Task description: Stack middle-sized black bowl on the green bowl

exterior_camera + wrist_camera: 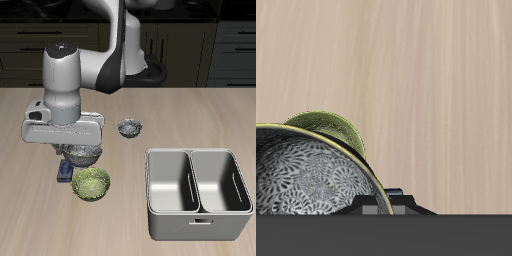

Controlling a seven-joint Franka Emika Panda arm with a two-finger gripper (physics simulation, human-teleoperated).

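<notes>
The middle-sized black bowl (82, 153), dark with a silvery-speckled inside, hangs from my gripper (66, 170), which is shut on its rim. It is just above and slightly behind the green bowl (92, 184), which stands near the table's front edge. In the wrist view the black bowl's speckled inside (306, 180) is close up, and the green bowl (334, 130) shows partly beyond its rim. The gripper (382, 202) grips the rim there. I cannot tell whether the two bowls touch.
A small dark speckled bowl (130, 127) stands farther back on the wooden table (190, 115). A grey two-compartment metal bin (196, 190) sits near the front edge, beside the green bowl. The third dark bowl is not in view.
</notes>
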